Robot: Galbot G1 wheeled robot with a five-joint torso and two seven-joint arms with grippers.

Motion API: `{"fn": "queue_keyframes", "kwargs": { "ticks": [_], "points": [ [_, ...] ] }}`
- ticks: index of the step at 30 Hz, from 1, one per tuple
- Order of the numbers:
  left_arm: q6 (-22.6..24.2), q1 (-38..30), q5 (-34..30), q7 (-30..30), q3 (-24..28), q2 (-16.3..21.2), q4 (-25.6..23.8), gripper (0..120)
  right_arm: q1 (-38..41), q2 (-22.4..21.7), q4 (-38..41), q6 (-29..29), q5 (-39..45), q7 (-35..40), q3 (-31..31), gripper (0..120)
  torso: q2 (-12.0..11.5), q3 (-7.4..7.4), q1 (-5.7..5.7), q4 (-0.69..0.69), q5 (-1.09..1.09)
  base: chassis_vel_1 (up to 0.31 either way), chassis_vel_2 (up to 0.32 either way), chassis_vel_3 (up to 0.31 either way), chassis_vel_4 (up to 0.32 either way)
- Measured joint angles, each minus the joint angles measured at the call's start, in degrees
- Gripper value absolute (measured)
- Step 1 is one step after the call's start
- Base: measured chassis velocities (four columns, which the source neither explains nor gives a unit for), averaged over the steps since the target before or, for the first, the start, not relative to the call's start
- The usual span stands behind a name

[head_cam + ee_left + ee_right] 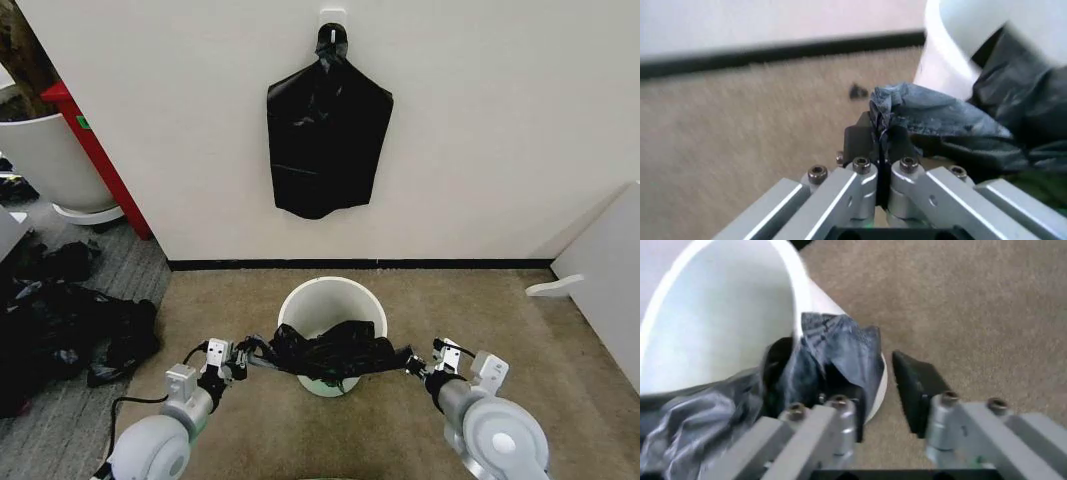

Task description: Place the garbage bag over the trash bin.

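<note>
The cream-white trash bin (330, 297) stands on the carpet near the wall. The glossy black garbage bag (332, 352) lies bunched across its near rim, stretched between my two grippers. My left gripper (241, 358) is at the bin's left side, shut on a crumpled edge of the garbage bag (933, 117), its fingers (857, 142) pressed together. My right gripper (414, 362) is at the bin's right side and open. In the right wrist view one finger (915, 382) stands clear over the carpet, while the bag (840, 350) hangs over the bin's rim (790, 285) beside the other finger.
A flat black bag (328, 145) hangs from a hook on the wall behind the bin. A large white tub (50, 160) and a red post (100, 160) stand far left, with dark clutter (60, 315) on the floor. A white panel (600, 270) stands at the right.
</note>
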Motion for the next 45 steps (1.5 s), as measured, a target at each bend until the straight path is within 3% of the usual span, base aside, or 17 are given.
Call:
{"fn": "queue_keyframes", "kwargs": {
  "ticks": [6, 16, 22, 30, 35, 38, 43, 45],
  "points": [
    [-4.20, 2.30, 7.04, 0.42, -2.04, 0.29, -3.61, 0, -1.24, -0.83, 4.85, -0.62, -5.77, 0.72, -0.42, 39, 0.00, 0.00, 0.00, 0.00, 0.00, 0.000, 0.000, 0.000, 0.000],
    [-4.55, 5.15, 8.13, -0.48, -3.40, 0.07, -8.23, 1, -2.49, -1.50, 9.10, -1.20, -6.73, 5.78, 0.26, 73, 0.00, 0.00, 0.00, 0.00, 0.01, 0.000, 0.000, 0.000, 0.000],
    [-6.67, 10.88, 9.40, -0.87, -4.29, -2.62, -10.75, 25, -4.64, -1.09, 11.46, -2.94, -6.21, 7.52, 0.56, 96, 0.00, 0.00, 0.00, 0.00, 0.00, 0.000, 0.000, 0.000, 0.000],
    [-7.58, 15.71, 7.93, 1.15, -8.27, -5.75, -13.55, 50, -6.89, -0.76, 12.62, -4.54, -5.63, 9.57, 0.52, 100, 0.00, 0.00, 0.00, -0.01, 0.01, 0.000, 0.000, 0.000, 0.000],
    [-8.18, 17.55, 7.53, 2.72, -11.90, -6.43, -11.39, 72, -7.90, -0.23, 12.62, -5.20, -5.28, 11.36, 0.86, 100, 0.00, 0.00, 0.00, -0.01, 0.00, 0.000, 0.000, 0.000, 0.000],
    [-8.98, 18.29, 7.23, 3.35, -13.04, -6.57, -10.20, 79, -8.34, 0.05, 12.62, -5.27, -4.87, 12.21, 0.88, 100, 0.00, 0.00, 0.00, -0.01, 0.00, 0.000, 0.000, 0.000, 0.000],
    [-16.46, 22.01, 2.38, 7.98, -17.74, -7.65, -7.85, 98, -10.98, 0.88, 12.59, -5.47, -4.39, 14.30, 1.36, 100, 0.00, 0.00, 0.00, 0.00, 0.00, 0.000, 0.000, 0.000, 0.000],
    [-18.04, 22.39, 1.27, 9.23, -18.51, -7.75, -7.45, 99, -11.50, 1.00, 12.58, -5.77, -4.25, 14.54, 1.42, 100, 0.00, 0.00, 0.00, 0.00, 0.00, 0.000, 0.000, 0.000, 0.000]
  ]
}}
